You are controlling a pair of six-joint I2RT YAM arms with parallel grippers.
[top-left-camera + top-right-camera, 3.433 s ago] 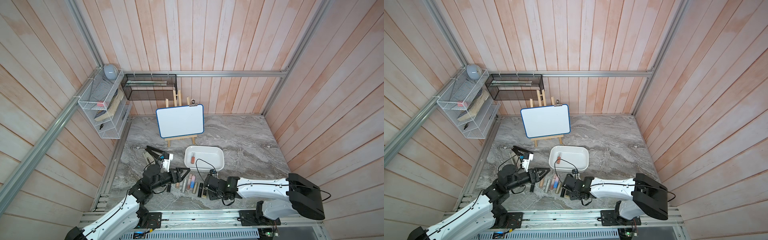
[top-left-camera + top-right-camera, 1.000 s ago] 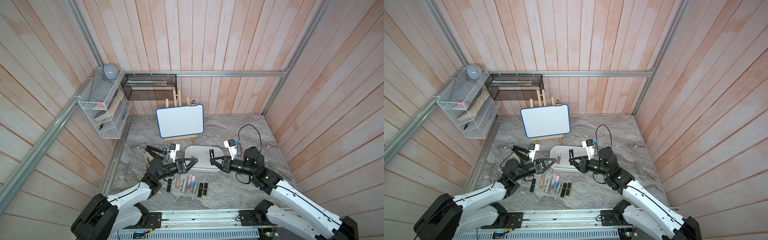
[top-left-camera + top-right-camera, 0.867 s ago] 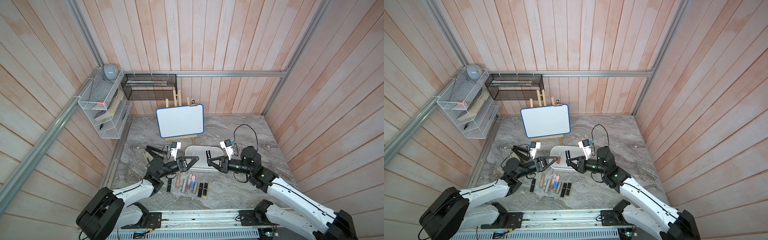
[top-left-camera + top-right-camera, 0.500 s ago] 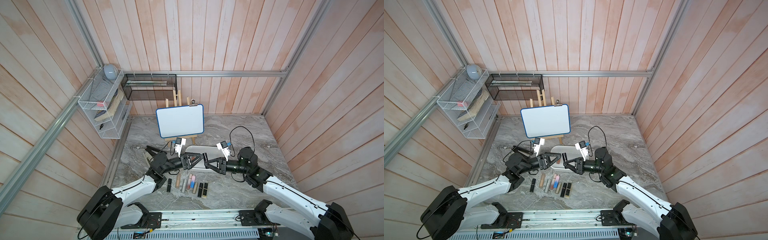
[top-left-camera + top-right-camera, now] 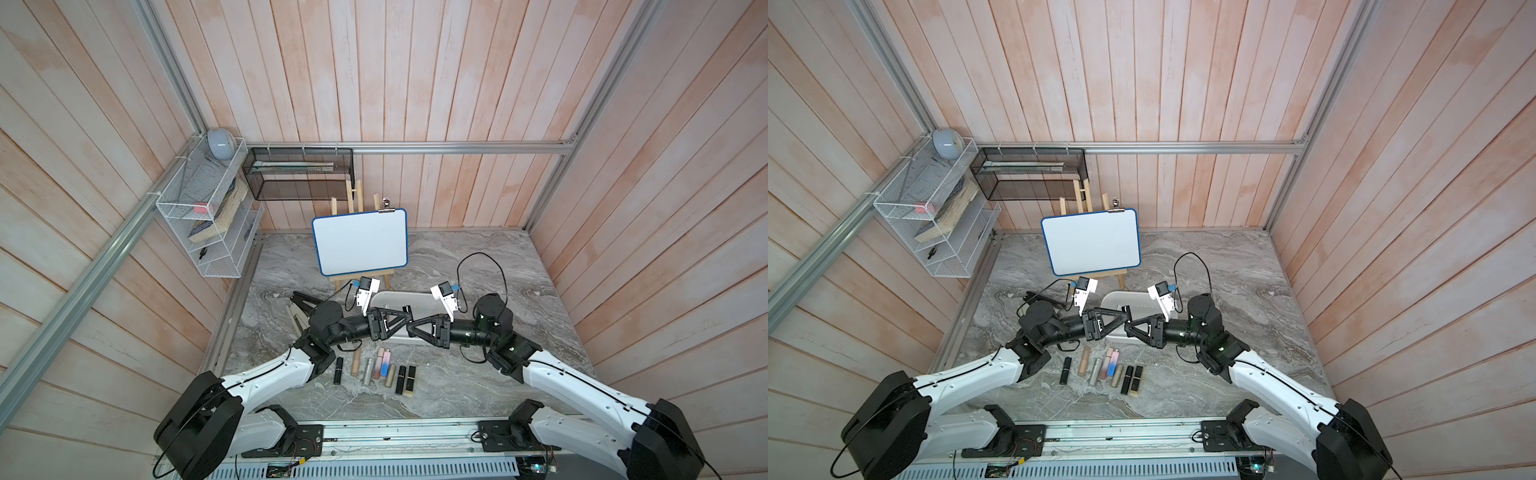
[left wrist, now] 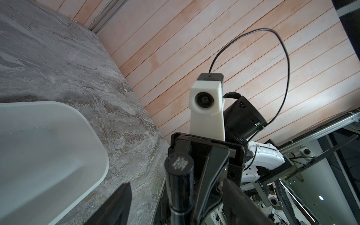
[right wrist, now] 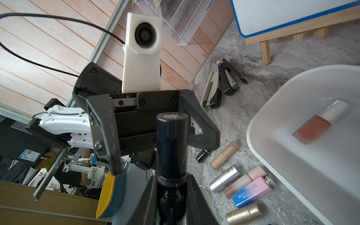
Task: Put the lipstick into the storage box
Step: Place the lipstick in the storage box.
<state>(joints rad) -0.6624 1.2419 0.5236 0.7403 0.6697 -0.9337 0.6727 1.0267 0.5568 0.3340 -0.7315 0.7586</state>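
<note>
Closest to me, a bunch of loose lipsticks (image 5: 385,365) lay in a row on the grey marble worktop (image 5: 478,386): black, tan, silver, pink and gold ones, all on their sides and pretty much side by side.

Just past that row the two arms met nose to nose, up off the worktop and, in both top views, over the near rim of the storage box (image 5: 399,294). The right claw (image 7: 172,183) was clamped on a black lipstick (image 7: 171,146), which stood upright between the two arms. The left claw (image 7: 164,155) had its fingers (image 7: 105,136) spread apart, one on either side of the tube's free end, and as far as I could see neither was touching it.

The box itself sat flat on the worktop with one lipstick already lying inside it, a reddish-brown one with a silver cap (image 7: 319,122).

Off to the left of the box a couple of staplers (image 7: 220,87) lay on the worktop. Behind the box a whiteboard (image 5: 359,241) stood on a small wooden easel. On the walls beyond hung a white wire rack (image 5: 208,220) and a black mesh basket (image 5: 299,174).
</note>
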